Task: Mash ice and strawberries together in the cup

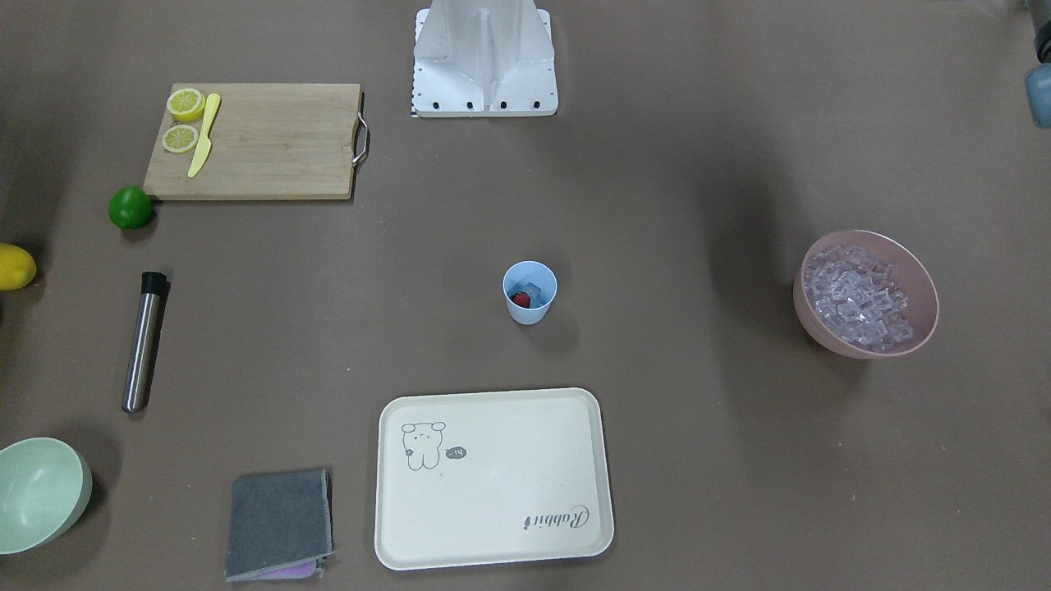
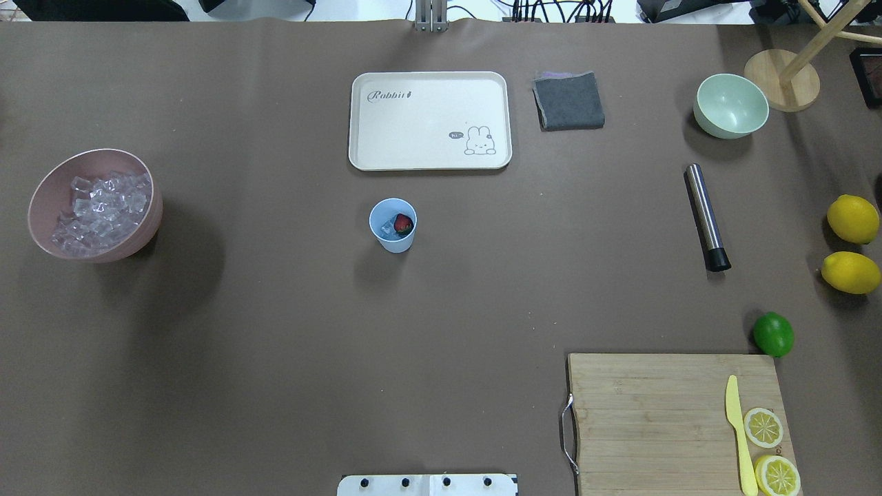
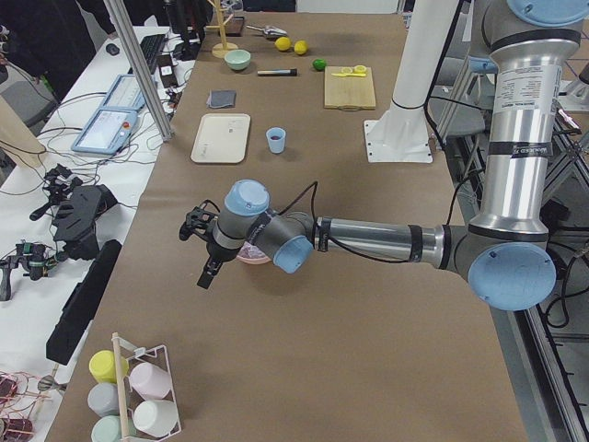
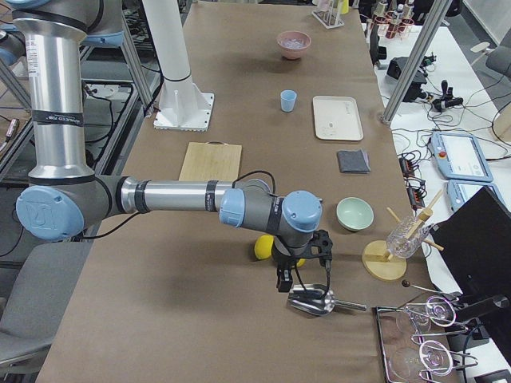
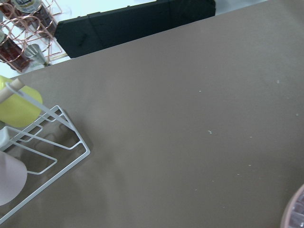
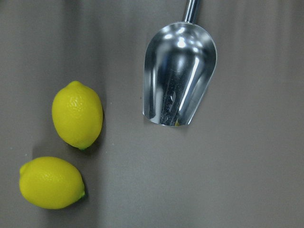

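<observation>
The light-blue cup (image 1: 530, 291) (image 2: 393, 225) stands upright mid-table, just on the robot's side of the cream tray. Inside it lie a red strawberry (image 1: 520, 300) (image 2: 404, 224) and a clear cube of ice (image 1: 534, 289) (image 2: 386, 228). More ice (image 1: 858, 300) (image 2: 103, 210) fills the pink bowl (image 1: 821, 328) on the robot's left. My left gripper (image 3: 201, 249) shows only in the exterior left view, hovering beside that bowl; it is open. My right gripper (image 4: 303, 279) shows only in the exterior right view, above a steel scoop (image 6: 179, 76) far from the cup; it is open too.
A steel muddler (image 1: 144, 341) (image 2: 706, 215) lies on the robot's right, near a green lime (image 2: 773, 333) and two lemons (image 6: 77, 114). A cutting board (image 2: 654, 413) holds lemon halves and a yellow knife. A cream tray (image 2: 431, 120), grey cloth (image 2: 568, 101) and pale green bowl (image 2: 730, 105) sit along the far side.
</observation>
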You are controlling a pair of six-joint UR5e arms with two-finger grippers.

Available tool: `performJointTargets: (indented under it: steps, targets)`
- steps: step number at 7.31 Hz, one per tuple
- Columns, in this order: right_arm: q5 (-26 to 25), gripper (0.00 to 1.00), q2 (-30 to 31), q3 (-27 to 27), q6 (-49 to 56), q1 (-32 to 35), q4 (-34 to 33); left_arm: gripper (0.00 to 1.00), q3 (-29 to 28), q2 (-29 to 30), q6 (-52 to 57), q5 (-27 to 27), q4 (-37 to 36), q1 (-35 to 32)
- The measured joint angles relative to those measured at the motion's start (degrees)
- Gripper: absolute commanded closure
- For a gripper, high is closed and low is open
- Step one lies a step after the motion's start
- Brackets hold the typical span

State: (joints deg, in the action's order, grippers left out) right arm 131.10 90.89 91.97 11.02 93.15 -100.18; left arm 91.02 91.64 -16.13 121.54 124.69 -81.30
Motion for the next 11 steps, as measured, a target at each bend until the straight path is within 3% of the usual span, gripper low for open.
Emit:
performJointTargets:
  steps: [4, 6, 11]
  targets:
    - [-0.2, 0.00, 3.5, -1.1, -0.2, 0.4, 2.6, 0.02, 0.1, -0.5, 8.0, 12.7, -6.7, -9.1]
    - [-0.3, 0.00, 4.4, -1.2, -0.3, 0.6, 3.7, 0.02, 1.8, -2.4, 14.7, 14.2, -12.8, -13.8]
    - [-0.2, 0.00, 4.5, -0.8, -0.5, 1.2, 4.1, 0.02, 3.4, -5.7, 16.5, 13.9, -14.4, -15.1]
